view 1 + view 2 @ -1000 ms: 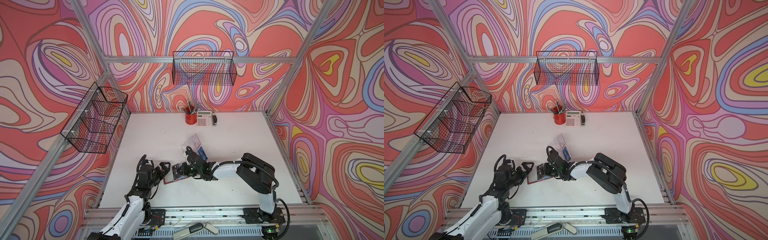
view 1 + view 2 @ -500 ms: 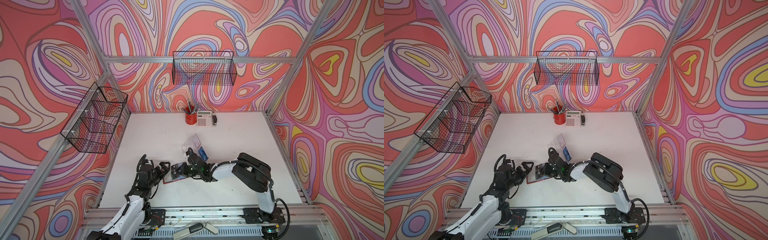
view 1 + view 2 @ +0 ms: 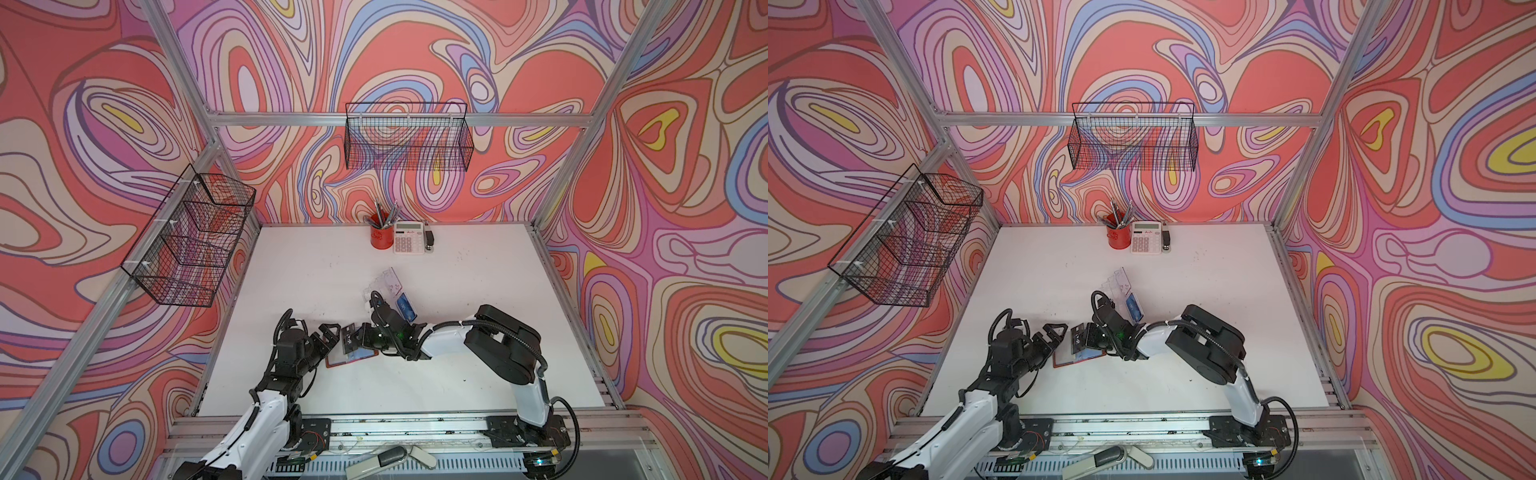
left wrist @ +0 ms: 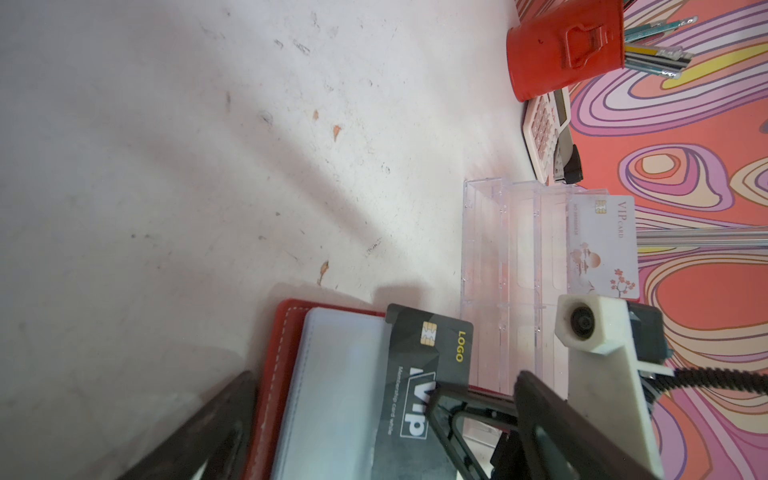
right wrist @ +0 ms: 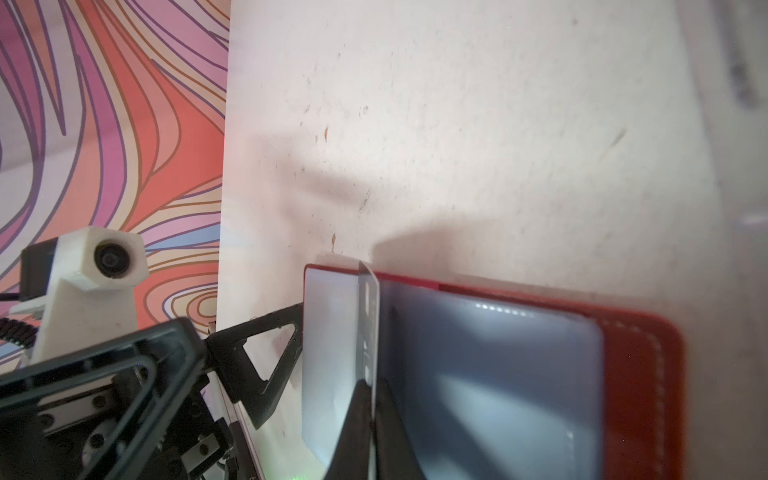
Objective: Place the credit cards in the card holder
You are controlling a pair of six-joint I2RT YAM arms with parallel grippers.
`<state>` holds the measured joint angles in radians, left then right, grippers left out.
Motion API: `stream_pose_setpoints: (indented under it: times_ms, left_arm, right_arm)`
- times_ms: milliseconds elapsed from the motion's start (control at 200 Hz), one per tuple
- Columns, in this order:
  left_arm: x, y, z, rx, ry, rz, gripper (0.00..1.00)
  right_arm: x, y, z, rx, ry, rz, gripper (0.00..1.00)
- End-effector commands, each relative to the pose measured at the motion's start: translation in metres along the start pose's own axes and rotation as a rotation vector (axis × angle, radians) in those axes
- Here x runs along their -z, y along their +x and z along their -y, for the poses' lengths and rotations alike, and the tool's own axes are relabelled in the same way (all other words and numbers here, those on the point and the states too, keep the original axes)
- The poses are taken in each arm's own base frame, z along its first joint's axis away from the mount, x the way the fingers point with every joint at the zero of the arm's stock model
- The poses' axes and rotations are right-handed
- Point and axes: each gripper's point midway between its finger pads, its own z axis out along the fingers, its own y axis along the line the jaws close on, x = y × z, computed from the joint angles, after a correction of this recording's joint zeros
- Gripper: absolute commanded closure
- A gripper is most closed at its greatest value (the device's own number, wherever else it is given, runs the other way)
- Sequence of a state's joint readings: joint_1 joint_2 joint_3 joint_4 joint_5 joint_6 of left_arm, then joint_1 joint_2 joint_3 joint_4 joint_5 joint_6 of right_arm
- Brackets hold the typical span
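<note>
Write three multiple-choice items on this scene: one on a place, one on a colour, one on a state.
1. The wallet lies:
A. at the table's far edge
B. in the table's near half, under the held card
C. off the table

2. The card in the right claw is:
A. black
B. yellow
C. green

3. The left claw is:
A. shut on the wallet
B. shut on a card
C. open and empty

Answers:
1 B: both top views show it flat, close to the arms, with the card over it.
2 A: the left wrist view shows a black face with VIP lettering.
3 C: its fingers stand wide apart and grip nothing.
</note>
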<state>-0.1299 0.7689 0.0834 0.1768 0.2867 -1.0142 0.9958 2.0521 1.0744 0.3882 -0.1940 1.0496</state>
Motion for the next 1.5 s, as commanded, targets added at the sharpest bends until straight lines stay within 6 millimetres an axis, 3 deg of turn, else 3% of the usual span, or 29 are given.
stream_pose_setpoints:
  times_ms: [0, 371, 771, 891, 972, 1052, 1387, 1492]
  left_arm:
    - [0.001, -0.001, 0.003, -0.004, 0.005, 0.002, 0.02]
    - [0.001, -0.001, 0.002, -0.005, 0.003, 0.005, 0.02]
    - [0.001, -0.001, 0.003, -0.006, 0.007, 0.003, 0.02]
    - [0.001, -0.001, 0.003, -0.004, 0.006, 0.002, 0.02]
    - [0.001, 0.0, 0.004, -0.003, 0.011, -0.002, 0.02]
    - [0.002, 0.0, 0.003, -0.002, 0.011, -0.001, 0.02]
    - [0.002, 0.0, 0.003, 0.001, 0.011, -0.001, 0.02]
    - [0.002, 0.0, 0.004, 0.002, 0.015, -0.001, 0.02]
  right_arm:
    - [-0.006, 0.01, 0.039, -0.016, 0.119, -0.023, 1.0]
    - [-0.005, 0.044, 0.036, -0.093, 0.047, -0.128, 1.0]
    - [-0.011, 0.053, 0.04, -0.101, 0.078, -0.141, 1.0]
    - [-0.012, 0.048, 0.05, -0.073, 0.153, -0.122, 1.0]
    - [-0.007, 0.042, 0.057, -0.045, 0.219, -0.092, 0.84]
    - [-0.003, 0.034, 0.058, -0.016, 0.264, -0.065, 0.75]
    - [0.023, 0.008, 0.048, 0.074, 0.374, 0.037, 0.65]
    - [0.026, 0.007, 0.046, 0.087, 0.383, 0.049, 0.63]
